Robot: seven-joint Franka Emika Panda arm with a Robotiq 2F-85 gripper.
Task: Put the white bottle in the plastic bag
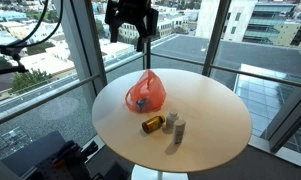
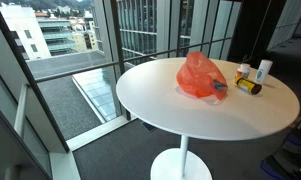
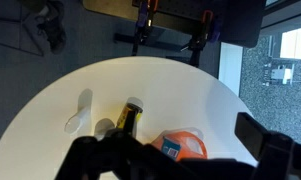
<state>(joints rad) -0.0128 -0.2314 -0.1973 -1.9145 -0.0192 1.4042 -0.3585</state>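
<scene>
Gripper (image 1: 130,32) is hanging high above the crinkly, see-through orange plastic bag (image 1: 145,92), jaws spread wide, gripping nothing. The little white bottle (image 2: 242,72) is standing upright near that bag, on the smooth round table (image 2: 160,100), right by an amber bottle (image 2: 248,87) lying flat.

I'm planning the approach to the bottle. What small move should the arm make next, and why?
Probably lower the end effector toward the white bottle. It hangs high above the table, open and holding nothing. The bottle stands near the amber bottle, outside the plastic bag, so nothing is grasped yet.
</scene>
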